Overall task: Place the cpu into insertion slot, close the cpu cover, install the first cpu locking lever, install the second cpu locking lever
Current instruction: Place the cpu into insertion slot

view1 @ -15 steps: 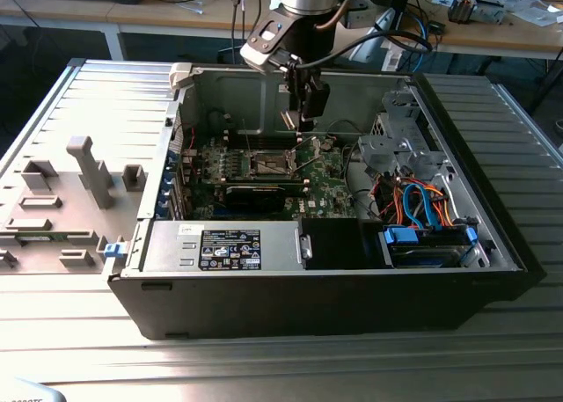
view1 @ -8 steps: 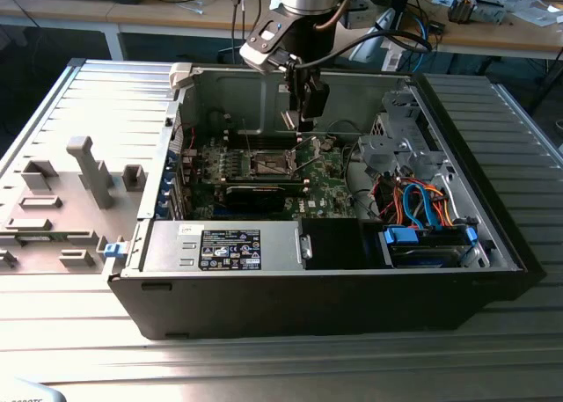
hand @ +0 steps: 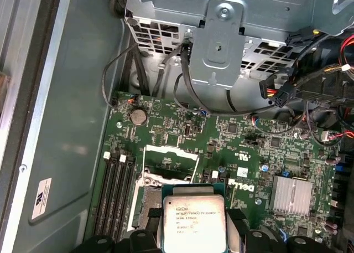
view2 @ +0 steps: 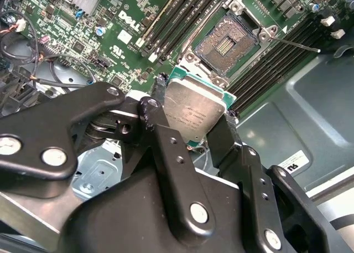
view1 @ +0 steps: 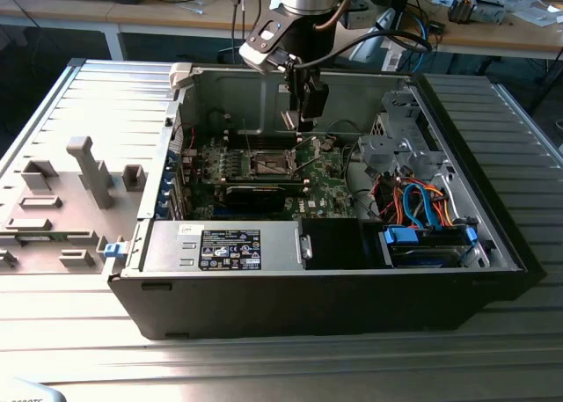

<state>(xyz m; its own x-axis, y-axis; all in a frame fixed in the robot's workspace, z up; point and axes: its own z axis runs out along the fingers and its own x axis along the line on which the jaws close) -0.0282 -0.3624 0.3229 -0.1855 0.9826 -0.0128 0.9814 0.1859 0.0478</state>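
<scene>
- Gripper: black linkage and finger arms, closest to the lens in the second wrist view. The two fingers are closed in on opposite edges of the cpu. In the exterior view it hangs inside the open computer case, above the board.
- cpu: flat square chip with a silver-grey lid on a green carrier, clamped between the fingers and held clear of the board. In both wrist views it sits just short of the insertion slot, not seated in it.
- Insertion slot: dark square socket with a silver rim, contact field bare, nothing in it.
- cpu cover: thin metal frame with a window, swung up at the slot's far side in the first wrist view.
- Locking lever: thin wire rod, unlatched, angled out from the socket's corner.
- Memory slots: long black rows flanking the socket on both sides.
- Motherboard: green; carries a finned silver heatsink and a coin battery.
- Drive cage: grey sheet metal beyond the board, black cables trailing from it.
- Power-supply box: labelled, along the case's near wall.
- Blue drive carrier: at the exterior view's right, under orange and blue cables.
- Fixture plate: grey, with upright holder blocks, at the exterior view's left.
</scene>
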